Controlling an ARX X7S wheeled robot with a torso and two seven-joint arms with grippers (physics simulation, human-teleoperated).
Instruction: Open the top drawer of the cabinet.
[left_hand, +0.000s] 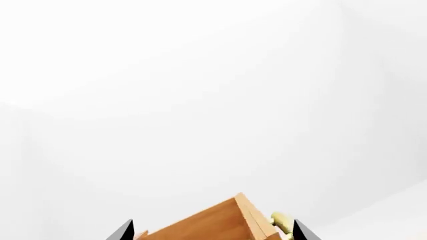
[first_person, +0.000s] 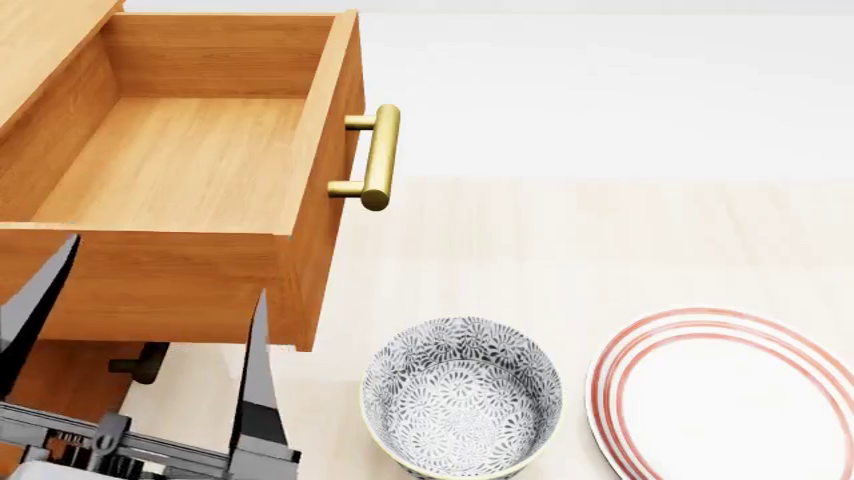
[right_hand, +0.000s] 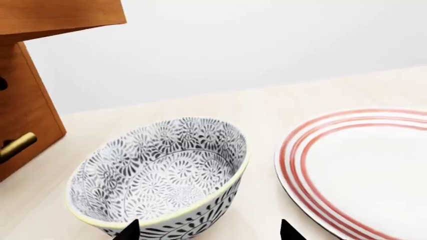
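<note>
Head view shows my left gripper (first_person: 147, 300) spread wide and holding nothing, beside the pulled-out top drawer (first_person: 187, 160) of the cabinet (first_person: 60, 375). My right gripper (right_hand: 208, 231), also apart, is low in front of the patterned bowl (right_hand: 160, 175) beside the striped plate (right_hand: 360, 170).

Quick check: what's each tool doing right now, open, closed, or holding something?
Left tool: open, holding nothing, beside the pulled-out top drawer.
Right tool: open, empty.

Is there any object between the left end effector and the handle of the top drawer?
Nothing visible blocks it. The left end effector sits open beside the top drawer, which is pulled out, and the handle is bare.
</note>
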